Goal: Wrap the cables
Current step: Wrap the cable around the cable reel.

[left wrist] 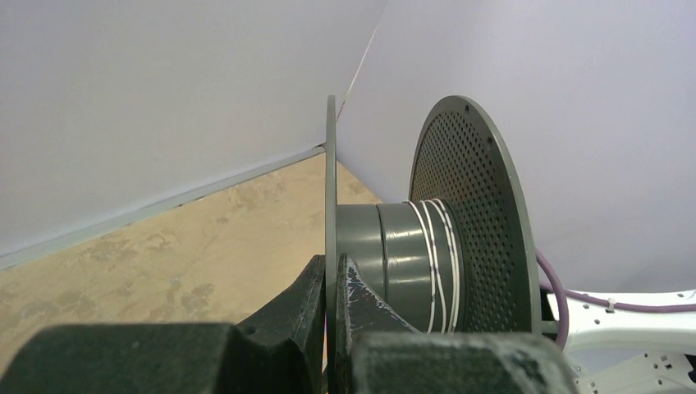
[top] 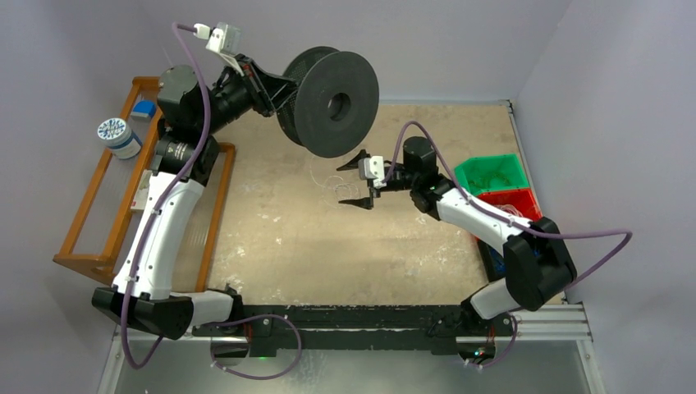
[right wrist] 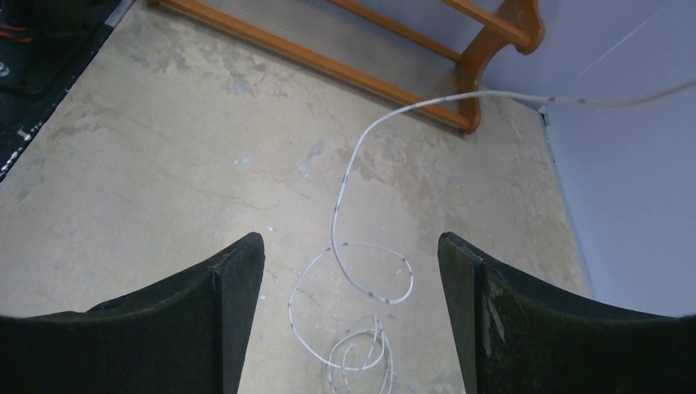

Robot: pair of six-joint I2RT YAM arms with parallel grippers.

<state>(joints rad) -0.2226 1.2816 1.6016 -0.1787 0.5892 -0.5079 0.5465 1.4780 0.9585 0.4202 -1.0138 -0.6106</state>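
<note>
A green bin (top: pixel 491 174) and a red bin (top: pixel 515 199) are sitting side by side at the counter's (top: pixel 271 246) 3 o'clock edge, their contents too small to make out, and the wooden rack (top: pixel 97 209) at 9 o'clock is holding a white-and-blue tub (top: pixel 119 137). The left gripper (left wrist: pixel 331 279) is clamping tight on one flange of the black spool (top: pixel 336 103) up at 12 o'clock, with a few turns of cable (left wrist: pixel 435 271) lying around its hub. The rest is trailing toward 6 o'clock into loose loops mid-counter, just ahead of the right gripper (top: pixel 357 180), which is hanging wide apart and empty.

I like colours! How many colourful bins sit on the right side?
2: a green bin at the far right, and a red bin beside it, nearer the arm bases. The right arm may hide another.
</note>
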